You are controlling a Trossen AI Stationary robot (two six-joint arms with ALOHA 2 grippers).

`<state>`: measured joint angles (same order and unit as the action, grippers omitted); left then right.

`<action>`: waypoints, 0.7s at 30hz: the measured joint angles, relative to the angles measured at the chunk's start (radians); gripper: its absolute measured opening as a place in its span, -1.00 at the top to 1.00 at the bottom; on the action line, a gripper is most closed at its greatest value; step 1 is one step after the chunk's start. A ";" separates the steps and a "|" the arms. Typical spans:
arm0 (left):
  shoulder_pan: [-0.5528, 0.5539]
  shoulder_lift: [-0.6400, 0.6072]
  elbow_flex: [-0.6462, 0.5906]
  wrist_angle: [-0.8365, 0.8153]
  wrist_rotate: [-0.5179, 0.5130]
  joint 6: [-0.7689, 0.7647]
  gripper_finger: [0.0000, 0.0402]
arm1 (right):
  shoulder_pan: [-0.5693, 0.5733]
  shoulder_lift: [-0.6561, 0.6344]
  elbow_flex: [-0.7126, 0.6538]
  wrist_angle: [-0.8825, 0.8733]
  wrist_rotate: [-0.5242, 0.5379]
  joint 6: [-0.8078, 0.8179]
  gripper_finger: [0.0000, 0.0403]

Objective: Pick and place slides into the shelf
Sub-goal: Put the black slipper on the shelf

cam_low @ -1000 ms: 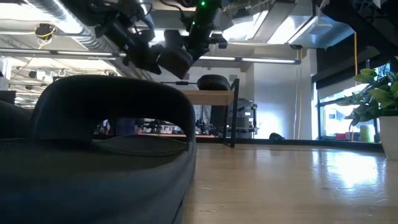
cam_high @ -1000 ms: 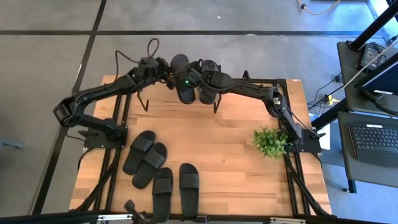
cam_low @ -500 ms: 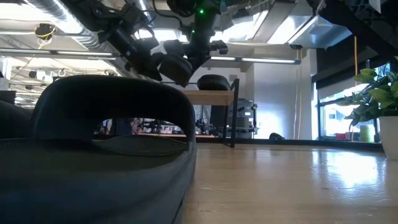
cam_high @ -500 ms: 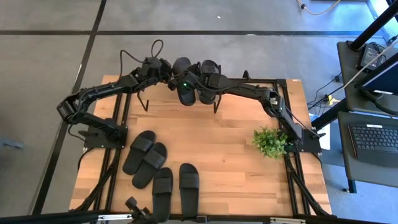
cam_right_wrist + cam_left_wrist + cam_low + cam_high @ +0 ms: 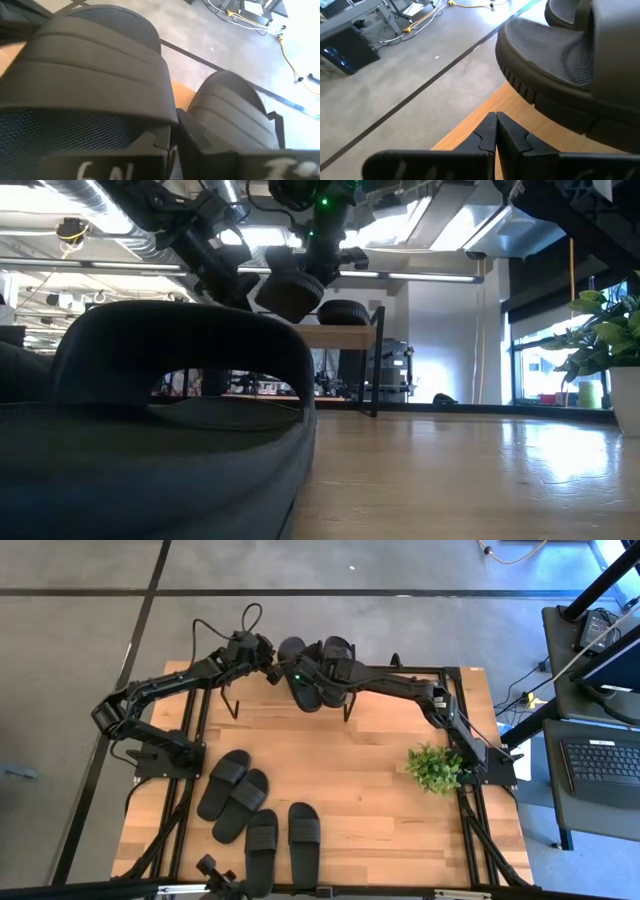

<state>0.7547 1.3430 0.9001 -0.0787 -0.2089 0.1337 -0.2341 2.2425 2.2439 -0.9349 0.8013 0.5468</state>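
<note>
Two black slides are over the shelf [image 5: 340,335] at the table's far edge. One slide [image 5: 335,662] [image 5: 345,310] rests on the shelf top. The other slide [image 5: 303,682] [image 5: 290,290] hangs tilted just above it, and my right gripper [image 5: 172,135] is shut on it. My left gripper [image 5: 495,125] [image 5: 272,668] is shut and has nothing in it. It stands close beside the held slide's sole edge [image 5: 530,85], and I see no touch. Several more slides [image 5: 243,805] lie flat on the near table. My right gripper pinches the slide between its two fingers at the slide's side, where the ribbed strap meets the sole [image 5: 167,114]. The fingers come slanting down from the table's right. The slide is lifted clear and tilted above the shelf top.
A small green plant [image 5: 435,768] stands on the table's right side. One near slide [image 5: 180,430] fills the left of the low view. Black frame rails [image 5: 190,755] run along both sides of the table. Bare wood lies between the shelf and the near slides.
The held slide has sunk a little toward the shelf top and nearer the slide resting there, and its tilt has changed. Both grippers have stayed shut.
</note>
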 joint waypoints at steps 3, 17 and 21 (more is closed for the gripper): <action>0.000 0.000 0.000 0.001 0.000 0.000 0.98 | -0.004 0.001 -0.027 0.001 0.000 0.027 0.85; 0.000 0.000 0.000 0.001 0.001 0.001 0.98 | -0.005 -0.002 -0.120 0.087 0.004 0.024 0.75; 0.000 0.000 0.000 0.001 0.000 0.001 0.98 | -0.005 0.001 -0.115 0.099 -0.023 0.026 0.58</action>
<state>0.7547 1.3430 0.9001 -0.0776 -0.2084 0.1349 -0.2390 2.2436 2.1285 -0.8358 0.7782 0.5727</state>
